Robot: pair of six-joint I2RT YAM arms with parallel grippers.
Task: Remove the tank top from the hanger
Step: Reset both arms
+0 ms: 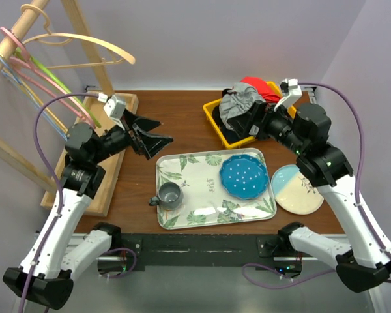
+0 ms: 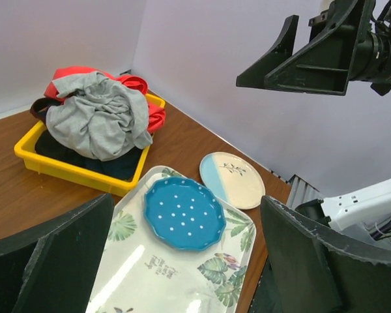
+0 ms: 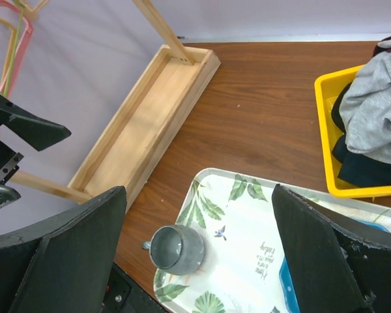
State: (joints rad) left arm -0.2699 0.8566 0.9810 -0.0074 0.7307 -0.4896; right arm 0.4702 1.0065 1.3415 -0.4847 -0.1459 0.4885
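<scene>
A wooden hanger (image 1: 85,42) and several thin coloured hangers (image 1: 39,78) hang bare on the rack's rail (image 1: 13,39) at the far left. A crumpled grey garment (image 1: 238,104) tops the clothes pile in the yellow bin (image 1: 215,124); it also shows in the left wrist view (image 2: 98,114) and the right wrist view (image 3: 378,111). My left gripper (image 1: 159,134) (image 2: 186,202) is open and empty above the table, right of the rack. My right gripper (image 1: 253,124) (image 3: 199,192) is open and empty beside the bin.
A leaf-print tray (image 1: 202,189) holds a blue dotted plate (image 1: 244,176) and a grey cup (image 1: 169,194). A cream and blue plate (image 1: 296,189) lies to its right. The rack's wooden base (image 1: 111,169) runs along the left. A red garment (image 1: 260,88) lies under the grey one.
</scene>
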